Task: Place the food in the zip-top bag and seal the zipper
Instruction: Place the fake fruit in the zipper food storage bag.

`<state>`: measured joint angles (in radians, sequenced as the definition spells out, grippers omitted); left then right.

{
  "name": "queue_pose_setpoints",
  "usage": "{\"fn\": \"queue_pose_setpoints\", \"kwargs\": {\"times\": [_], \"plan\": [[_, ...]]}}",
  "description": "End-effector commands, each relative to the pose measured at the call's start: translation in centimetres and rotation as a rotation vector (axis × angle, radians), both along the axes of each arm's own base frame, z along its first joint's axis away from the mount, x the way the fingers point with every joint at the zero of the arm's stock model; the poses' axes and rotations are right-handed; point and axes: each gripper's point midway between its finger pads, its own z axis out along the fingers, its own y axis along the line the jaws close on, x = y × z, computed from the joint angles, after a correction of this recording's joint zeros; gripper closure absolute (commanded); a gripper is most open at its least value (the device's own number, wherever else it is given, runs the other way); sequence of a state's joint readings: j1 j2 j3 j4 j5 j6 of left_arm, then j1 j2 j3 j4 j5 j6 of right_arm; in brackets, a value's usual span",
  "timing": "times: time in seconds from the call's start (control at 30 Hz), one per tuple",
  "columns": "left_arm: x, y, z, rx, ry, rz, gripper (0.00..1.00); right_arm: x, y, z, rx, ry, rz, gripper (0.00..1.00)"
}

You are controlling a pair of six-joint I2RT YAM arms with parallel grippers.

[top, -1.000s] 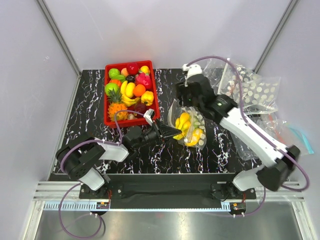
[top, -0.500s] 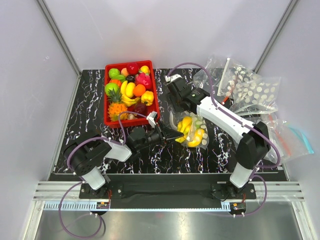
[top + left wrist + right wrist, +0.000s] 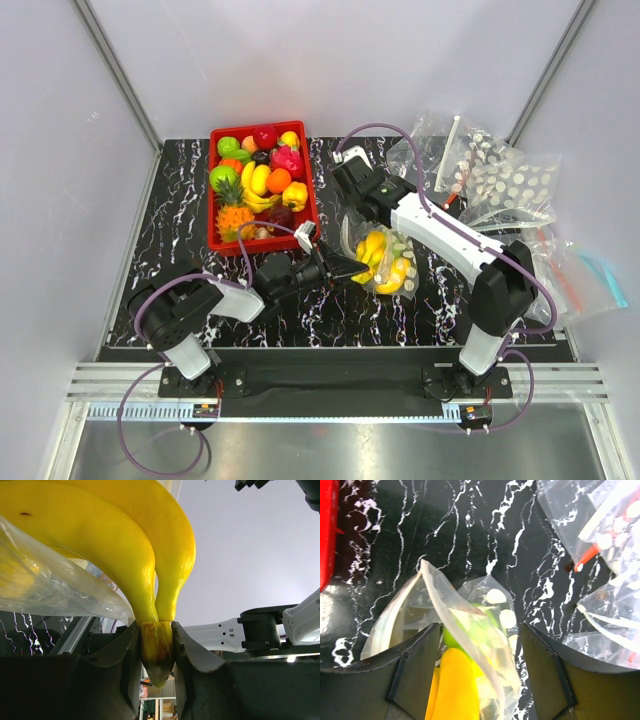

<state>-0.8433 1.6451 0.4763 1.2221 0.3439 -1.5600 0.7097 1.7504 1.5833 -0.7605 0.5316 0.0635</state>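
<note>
The dotted zip-top bag (image 3: 392, 262) lies mid-table, its mouth facing left and gaping. The yellow bananas (image 3: 368, 250) reach into that mouth. My left gripper (image 3: 340, 266) is shut on the bananas' stem (image 3: 157, 650), low beside the mouth. In the right wrist view the bag (image 3: 485, 605) holds a green apple (image 3: 454, 636) and the bananas (image 3: 452, 685). My right gripper (image 3: 352, 205) hovers open just above the bag's upper mouth edge; its fingers straddle the plastic without pinching it (image 3: 479, 630). I cannot pick out the zipper strip.
The red tray (image 3: 214, 238) of mixed toy fruit, including the spiky pineapple (image 3: 235, 218), stands at the back left. A heap of other clear bags (image 3: 500, 180) lies at the back right, and a plain bag with a blue edge (image 3: 603, 268) lies at the right edge.
The right arm has folded, and its gripper came down left over the bag's mouth. The left gripper has barely moved.
</note>
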Motion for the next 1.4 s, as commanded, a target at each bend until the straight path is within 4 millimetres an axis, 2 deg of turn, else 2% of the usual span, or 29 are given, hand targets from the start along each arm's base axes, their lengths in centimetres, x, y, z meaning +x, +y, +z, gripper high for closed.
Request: {"fn": "queue_pose_setpoints", "kwargs": {"times": [0.0, 0.07, 0.1, 0.13, 0.2, 0.27, 0.3, 0.33, 0.4, 0.43, 0.5, 0.53, 0.57, 0.6, 0.63, 0.67, 0.7, 0.73, 0.77, 0.8, 0.87, 0.9, 0.97, 1.0, 1.03, 1.1, 1.17, 1.37], "plan": [[0.0, -0.4, 3.2, -0.079, -0.109, -0.011, 0.83, 1.0, -0.9, 1.0, -0.045, -0.06, -0.026, 0.27], [0.0, -0.4, 3.1, -0.076, -0.107, -0.011, 0.83, 1.1, -0.9, 0.7, -0.066, -0.054, -0.03, 0.3], [0.0, -0.5, 3.3, -0.077, -0.114, -0.01, 0.83, 1.2, -0.9, 0.6, -0.065, -0.054, -0.035, 0.37], [0.0, -0.5, 3.3, -0.073, -0.113, -0.012, 0.83, 1.1, -0.7, 0.5, -0.054, -0.044, -0.029, 0.53], [0.1, -0.6, 3.3, -0.065, -0.119, -0.011, 0.83, 1.0, 0.0, 0.5, -0.018, -0.033, -0.017, 0.66], [0.2, -0.6, 3.2, -0.05, -0.116, -0.012, 0.83, 0.8, 0.6, 0.9, 0.039, -0.028, -0.016, 0.92], [0.3, -0.6, 3.5, -0.048, -0.128, -0.011, 0.82, 0.8, 0.8, 1.2, 0.058, -0.031, -0.022, 0.98], [0.4, -0.5, 3.3, -0.034, -0.129, -0.018, 0.78, 0.6, 1.1, 2.0, 0.092, -0.04, -0.025, 1.0], [0.6, -0.6, 3.1, 0.001, -0.147, -0.036, 0.75, 0.2, 1.3, 3.0, 0.166, -0.05, -0.062, 1.0], [1.0, -0.2, 2.7, 0.03, -0.138, -0.031, 0.74, -0.1, 1.2, 4.2, 0.213, -0.071, -0.084, 1.0], [1.6, 0.4, 2.4, 0.065, -0.149, -0.016, 0.73, -0.6, 1.3, 5.3, 0.323, -0.089, -0.167, 1.0], [2.0, 1.1, 2.9, 0.07, -0.16, 0.002, 0.73, -1.2, 0.9, 6.0, 0.363, -0.108, -0.193, 1.0], [2.4, 1.5, 2.4, 0.099, -0.144, 0.01, 0.72, -1.2, 0.9, 6.5, 0.434, -0.131, -0.248, 1.0], [2.4, 2.1, 3.1, 0.099, -0.166, 0.022, 0.72, -1.5, 0.7, 6.8, 0.463, -0.145, -0.272, 1.0], [3.1, 2.8, 2.8, 0.122, -0.152, 0.047, 0.73, -2.2, -0.1, 7.1, 0.49, -0.165, -0.296, 1.0], [3.2, 3.2, 2.9, 0.131, -0.151, 0.059, 0.71, -2.2, 0.0, 7.7, 0.551, -0.191, -0.32, 1.0], [3.7, 3.8, 3.9, 0.129, -0.176, 0.082, 0.69, -2.5, -0.1, 7.9, 0.579, -0.201, -0.328, 1.0], [3.7, 3.9, 3.5, 0.157, -0.16, 0.08, 0.67, -3.3, -0.4, 7.7, 0.612, -0.197, -0.321, 1.0], [3.9, 3.9, 3.7, 0.17, -0.164, 0.073, 0.64, -3.3, -0.2, 8.3, 0.667, -0.219, -0.329, 1.0], [4.4, 3.5, 4.9, 0.177, -0.2, 0.065, 0.63, -3.5, -0.2, 8.4, 0.693, -0.224, -0.337, 1.0], [4.3, 2.9, 4.5, 0.23, -0.175, 0.014, 0.63, -4.2, -0.3, 8.4, 0.745, -0.228, -0.336, 1.0], [5.0, 2.3, 5.6, 0.237, -0.2, 0.007, 0.61, -4.3, -0.5, 8.4, 0.755, -0.233, -0.346, 1.0], [5.0, 1.9, 4.5, 0.296, -0.163, -0.032, 0.55, -4.6, -0.9, 8.0, 0.762, -0.242, -0.356, 1.0], [5.5, 1.5, 5.1, 0.31, -0.175, -0.038, 0.5, -4.6, -1.0, 8.0, 0.763, -0.245, -0.361, 1.0], [5.4, 1.7, 3.7, 0.368, -0.128, -0.052, 0.33, -4.9, -1.2, 7.6, 0.763, -0.244, -0.363, 1.0], [5.3, 1.8, 3.7, 0.41, -0.16, -0.052, 0.24, -5.0, -1.6, 7.2, 0.768, -0.253, -0.374, 1.0], [5.6, 2.5, 3.4, 0.461, -0.16, -0.014, 0.08, -5.0, -1.6, 7.3, 0.794, -0.269, -0.374, 1.0], [5.7, 4.5, 5.1, 0.572, -0.261, 0.036, 0.04, -5.1, -2.4, 7.2, 0.831, -0.316, -0.4, 1.0]]}}
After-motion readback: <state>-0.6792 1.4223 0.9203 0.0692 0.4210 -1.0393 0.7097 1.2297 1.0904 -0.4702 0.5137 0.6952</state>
